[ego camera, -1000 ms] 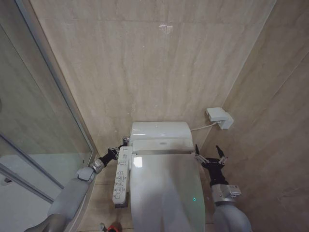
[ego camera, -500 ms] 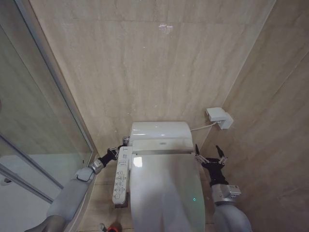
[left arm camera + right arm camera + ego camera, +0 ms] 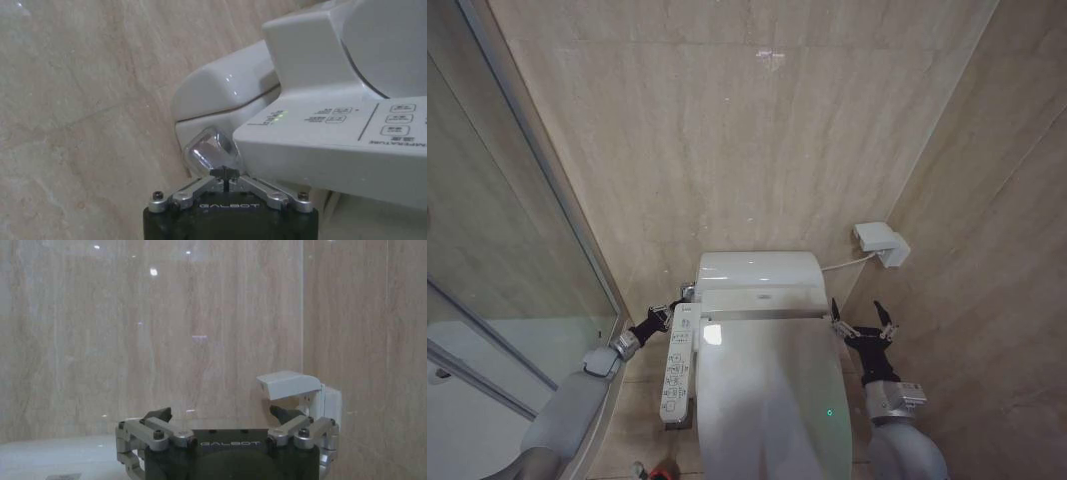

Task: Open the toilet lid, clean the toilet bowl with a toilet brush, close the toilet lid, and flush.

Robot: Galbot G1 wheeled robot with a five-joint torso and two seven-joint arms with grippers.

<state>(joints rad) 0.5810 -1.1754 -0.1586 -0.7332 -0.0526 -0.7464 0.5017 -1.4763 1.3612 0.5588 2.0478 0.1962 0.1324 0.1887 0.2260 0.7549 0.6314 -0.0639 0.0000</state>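
The toilet lid (image 3: 767, 400) lies shut over the toilet bowl, which is hidden beneath it. My left gripper (image 3: 679, 300) is at the back left corner of the toilet, beside the tank (image 3: 760, 270). In the left wrist view this gripper (image 3: 227, 173) is shut, its tips against a chrome flush lever (image 3: 212, 150) under the tank's side. My right gripper (image 3: 860, 320) hovers open to the right of the lid's hinge end, holding nothing; the right wrist view shows it (image 3: 223, 415) facing the wall. A bit of the toilet brush's red holder (image 3: 664, 470) shows on the floor, left of the toilet.
A long white button panel (image 3: 677, 365) runs along the toilet's left side, close to my left arm. A glass shower screen (image 3: 517, 260) stands at the left. A white wall box (image 3: 882, 243) with a cable sits on the right wall. Tiled walls close in behind and to the right.
My left arm's elbow has sunk slightly while its gripper stays at the chrome lever. The right arm has not moved.
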